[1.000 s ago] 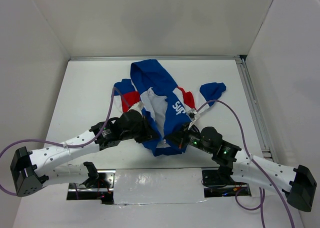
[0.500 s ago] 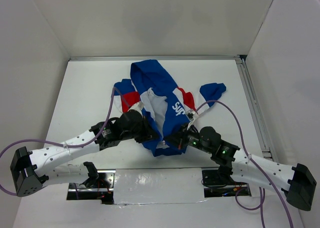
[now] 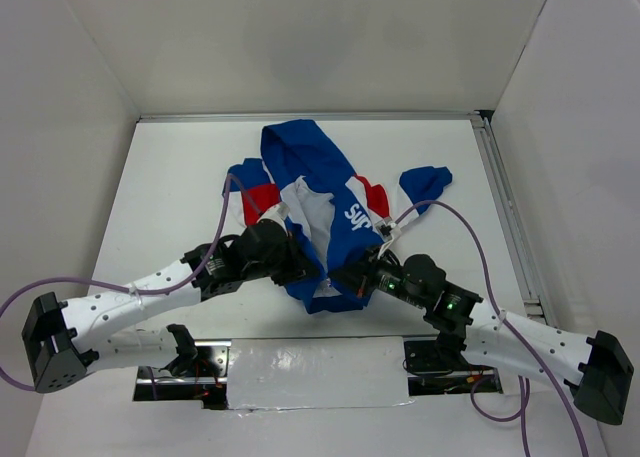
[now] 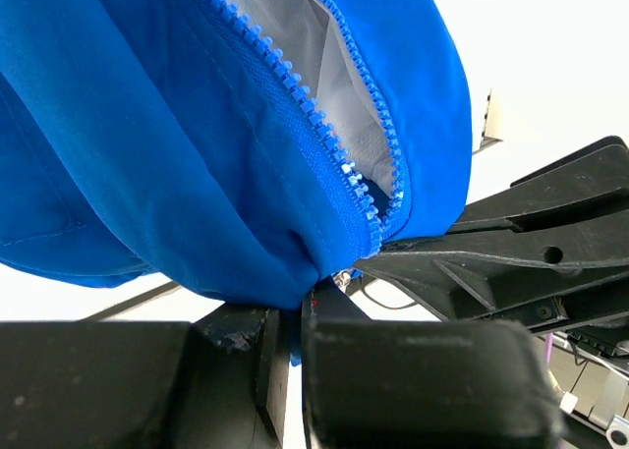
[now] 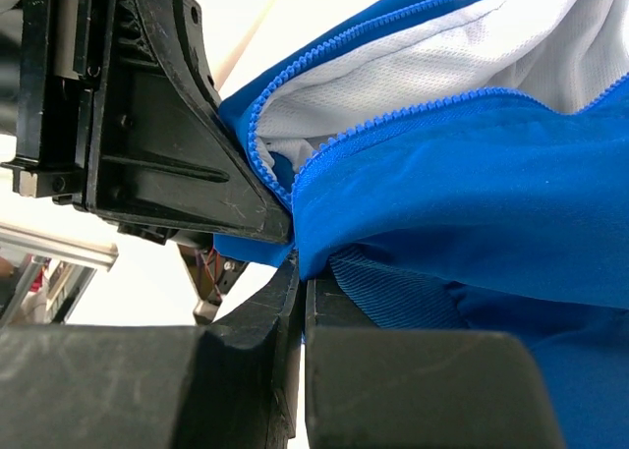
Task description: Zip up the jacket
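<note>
Pinching both lower front corners of the jacket (image 3: 318, 202), apparently preparing to mate the zipper ends.

Clamping the left hand (image 3: 303, 274) on a fold of blue hem just beside the lowest zipper teeth (image 4: 329, 154). Pressing the right hand (image 3: 352, 277) fully together on the thin hem edge of the opposite panel, judging from its wrist view. Holding the two hands nose to nose at the near hem, probably for lining up the two zipper halves at the bottom, given teeth parting upward from there and white lining showing between. Leaving the rest of the jacket spread mid-tabletop (image 3: 170, 187), hood end away from the arm bases, front lying open. Not finding the slider clearly in any view.
</note>
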